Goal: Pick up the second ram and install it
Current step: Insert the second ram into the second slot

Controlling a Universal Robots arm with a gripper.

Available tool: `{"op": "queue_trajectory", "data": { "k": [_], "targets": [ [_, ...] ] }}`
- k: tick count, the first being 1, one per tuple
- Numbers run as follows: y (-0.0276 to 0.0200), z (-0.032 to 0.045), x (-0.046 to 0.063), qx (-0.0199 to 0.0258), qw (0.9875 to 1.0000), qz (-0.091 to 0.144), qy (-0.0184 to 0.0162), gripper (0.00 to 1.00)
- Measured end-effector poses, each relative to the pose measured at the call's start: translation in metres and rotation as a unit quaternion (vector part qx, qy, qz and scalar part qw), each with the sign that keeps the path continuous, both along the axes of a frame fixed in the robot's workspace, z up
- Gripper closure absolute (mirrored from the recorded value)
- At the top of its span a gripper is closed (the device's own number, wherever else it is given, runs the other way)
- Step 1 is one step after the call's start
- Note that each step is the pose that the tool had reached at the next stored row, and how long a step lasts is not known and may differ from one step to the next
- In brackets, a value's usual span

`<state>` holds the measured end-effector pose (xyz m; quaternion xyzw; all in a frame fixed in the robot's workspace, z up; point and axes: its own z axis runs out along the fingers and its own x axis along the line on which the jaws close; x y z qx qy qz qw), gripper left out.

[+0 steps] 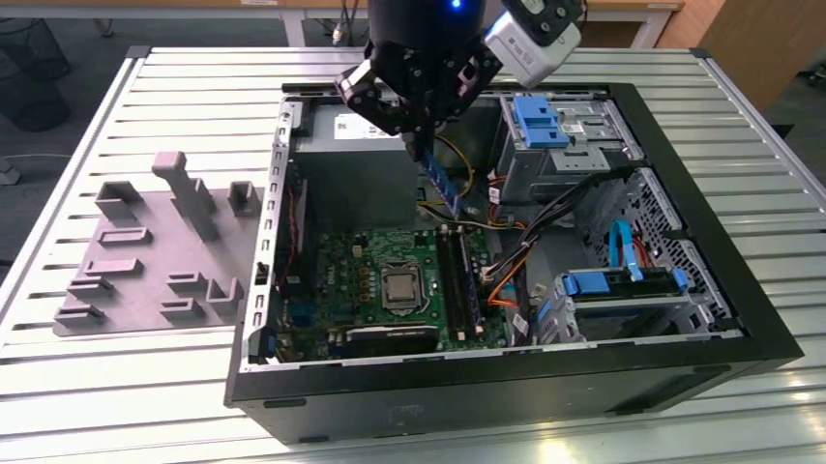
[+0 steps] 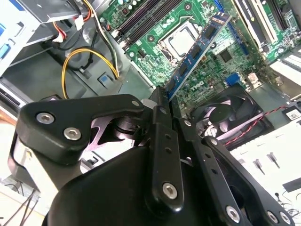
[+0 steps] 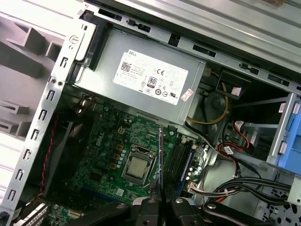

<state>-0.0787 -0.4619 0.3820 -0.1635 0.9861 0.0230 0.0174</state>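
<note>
Above the open computer case [image 1: 761, 343], the gripper [image 1: 416, 135] pinches the second ram [image 1: 442, 184] by its upper end; the stick hangs over the motherboard [image 1: 348, 271], apart from the memory slots [image 1: 455, 275]. It is a thin blue board with dark chips [image 2: 195, 49]. Its clamped end is hidden between the fingers [image 3: 146, 207].

The open computer case [image 1: 516, 382] left room from above over the motherboard [image 1: 387, 280], where the gripper [image 1: 416, 135] hung clamped on the second ram [image 1: 443, 186]. The power supply [image 1: 355, 130] stood close behind, the drive cage [image 1: 568, 126] and loose cables [image 1: 548, 227] crowded the exterior view's right, and the case wall [image 1: 269, 242] bounded its left.
</note>
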Motion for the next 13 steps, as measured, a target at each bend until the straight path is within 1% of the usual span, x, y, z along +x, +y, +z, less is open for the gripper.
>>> {"op": "queue_trajectory", "data": {
  "k": [13],
  "targets": [
    [0.0,-0.0001,0.0,0.0,0.9996,-0.027,0.0,0.86]
  ]
}}
